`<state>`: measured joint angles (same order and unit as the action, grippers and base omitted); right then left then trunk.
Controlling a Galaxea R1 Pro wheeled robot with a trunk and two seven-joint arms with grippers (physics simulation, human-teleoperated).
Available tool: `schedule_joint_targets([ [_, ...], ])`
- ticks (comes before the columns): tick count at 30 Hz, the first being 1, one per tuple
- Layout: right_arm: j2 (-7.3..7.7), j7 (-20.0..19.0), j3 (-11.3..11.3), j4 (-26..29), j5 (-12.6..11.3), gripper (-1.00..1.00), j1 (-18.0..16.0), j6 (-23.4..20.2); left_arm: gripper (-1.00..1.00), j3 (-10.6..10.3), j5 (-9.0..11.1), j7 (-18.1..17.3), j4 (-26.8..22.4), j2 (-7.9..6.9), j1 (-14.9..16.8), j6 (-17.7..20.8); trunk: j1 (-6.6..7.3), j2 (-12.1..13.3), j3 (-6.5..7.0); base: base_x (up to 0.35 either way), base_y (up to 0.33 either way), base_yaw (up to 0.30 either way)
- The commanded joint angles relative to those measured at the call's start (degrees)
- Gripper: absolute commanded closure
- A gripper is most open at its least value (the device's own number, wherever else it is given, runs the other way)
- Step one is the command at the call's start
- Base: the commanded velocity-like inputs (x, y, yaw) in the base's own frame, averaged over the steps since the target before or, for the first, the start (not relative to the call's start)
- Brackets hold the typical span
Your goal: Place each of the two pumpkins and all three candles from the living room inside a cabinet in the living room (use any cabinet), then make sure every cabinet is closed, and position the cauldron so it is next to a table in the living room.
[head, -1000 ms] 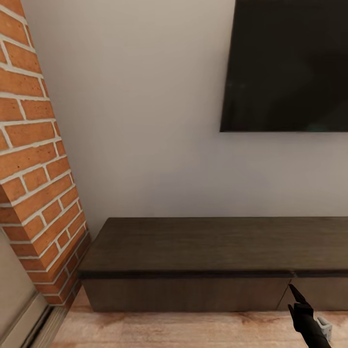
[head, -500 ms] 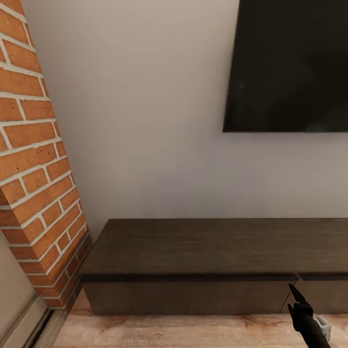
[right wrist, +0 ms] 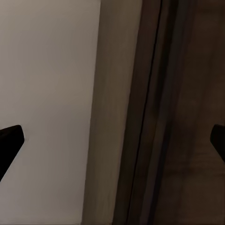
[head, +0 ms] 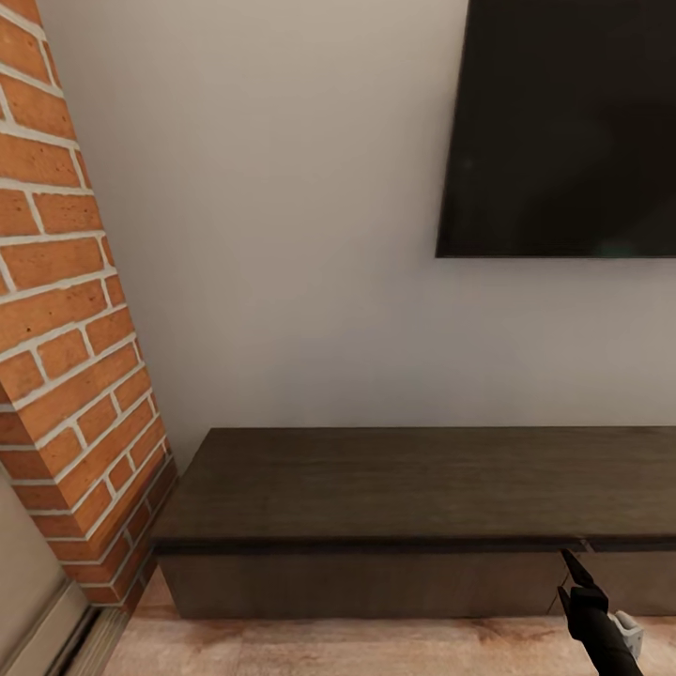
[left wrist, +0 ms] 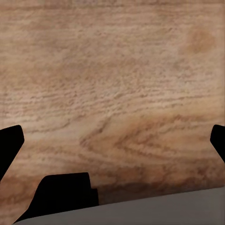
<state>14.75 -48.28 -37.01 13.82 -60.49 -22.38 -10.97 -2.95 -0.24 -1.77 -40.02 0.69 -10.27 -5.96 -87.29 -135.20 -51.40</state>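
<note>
Head view: the dark brown TV console [head: 413, 483] runs along the white wall [head: 282, 235], drawers shut, under the black TV [head: 563, 122], beside the brick pillar [head: 66, 310]. Right tool [head: 575, 575] points at its front, fingers spread wide. Left tool [left wrist: 112, 140], also spread, hangs over plank floor [left wrist: 112, 79].

right pincer [head: 569, 575] raised, both pincers spread

cabinet [head: 413, 488] cut off at right edge, TV [head: 563, 122] cropped top and right, right hand [head: 570, 573] partly out of frame
</note>
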Motion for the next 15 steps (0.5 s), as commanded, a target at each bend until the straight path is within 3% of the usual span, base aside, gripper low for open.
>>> schedule_joint_targets([
  [1,0.02,-0.41,0.07,-0.06,-0.59,-1.00,-0.03,-0.84,-1.00,0.05,-0.02,-0.16,-0.05,0.01,-0.01,-0.10,0.01,-0.02,-0.04,0.010,0.002,0.000],
  [6,0.08,-0.83,0.17,-0.03,-0.59,-1.00,-0.03,-2.40,-1.00,0.10,0.05,-0.16,-0.27,-0.06,-0.05,-0.59,0.01,-0.02,-0.04,0.005,0.001,0.000],
  [11,0.10,-0.89,0.24,-0.02,-0.59,-1.00,-0.03,-2.83,-1.00,0.13,0.13,-0.29,-1.27,-0.10,-0.18,-3.87,0.01,-0.02,-0.04,0.001,0.000,0.000],
  [15,0.10,-0.92,0.26,-0.02,-0.57,-1.00,-0.03,-2.89,-1.00,0.20,0.42,-0.31,-5.85,0.05,-0.59,-6.15,0.01,-0.02,-0.04,0.000,0.000,0.000],
])
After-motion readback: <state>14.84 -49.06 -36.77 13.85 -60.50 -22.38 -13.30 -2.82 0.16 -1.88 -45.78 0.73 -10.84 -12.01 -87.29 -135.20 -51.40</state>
